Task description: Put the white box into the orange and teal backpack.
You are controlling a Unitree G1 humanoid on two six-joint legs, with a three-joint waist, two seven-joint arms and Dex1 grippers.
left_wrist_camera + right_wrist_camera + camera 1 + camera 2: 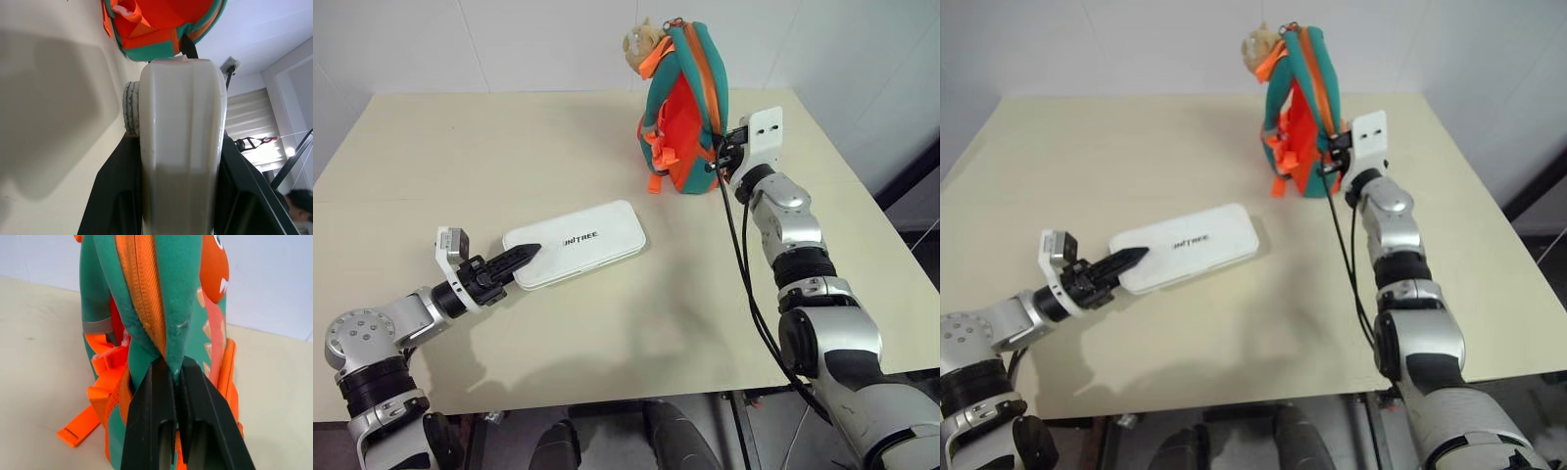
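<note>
The white box (578,243) is held flat just above the table's middle, its dark lettering facing up. My left gripper (524,257) is shut on the box's near left end. In the left wrist view the box (181,147) sits between the two black fingers (110,196). The orange and teal backpack (680,108) stands upright at the table's far side, with a beige plush head at its top. My right gripper (717,157) is at the backpack's right side. In the right wrist view its fingers (151,416) pinch the teal edge beside the orange zipper of the backpack (146,293).
The beige table (460,147) reaches back to a white wall. Its right edge runs close to my right arm, with a dark gap beyond it. A black cable (741,264) hangs along the right forearm. Open tabletop lies between box and backpack.
</note>
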